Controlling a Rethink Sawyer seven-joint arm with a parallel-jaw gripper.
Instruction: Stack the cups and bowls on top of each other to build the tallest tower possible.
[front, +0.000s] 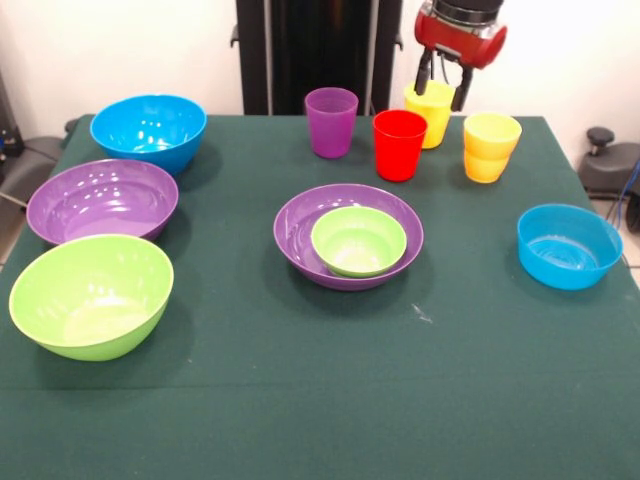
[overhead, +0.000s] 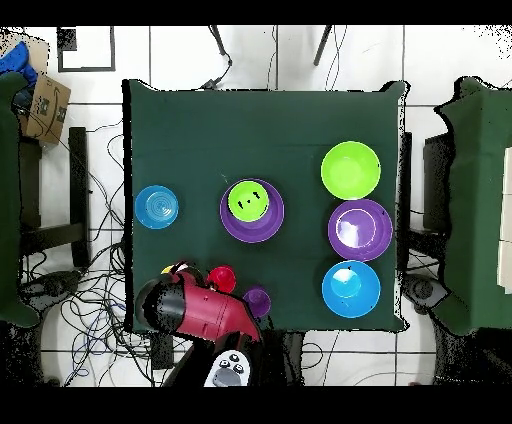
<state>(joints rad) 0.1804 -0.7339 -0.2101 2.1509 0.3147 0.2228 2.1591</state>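
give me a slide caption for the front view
Gripper straddling a yellow cup's rim, small green bowl nested in purple bowl.

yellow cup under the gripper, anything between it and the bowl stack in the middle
Yes. In the front view the red cup stands on the line from that yellow cup to the purple bowl holding the small green bowl.

A green-clothed table (front: 300, 400) carries scattered bowls (front: 100, 200) and cups (front: 331, 121).

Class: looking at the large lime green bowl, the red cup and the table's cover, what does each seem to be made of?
Lime green bowl: probably plastic, glossy, with bright highlights inside. Red cup: likely smooth plastic, with an even sheen. Table cover: seemingly dark green cloth, matte with no reflections.
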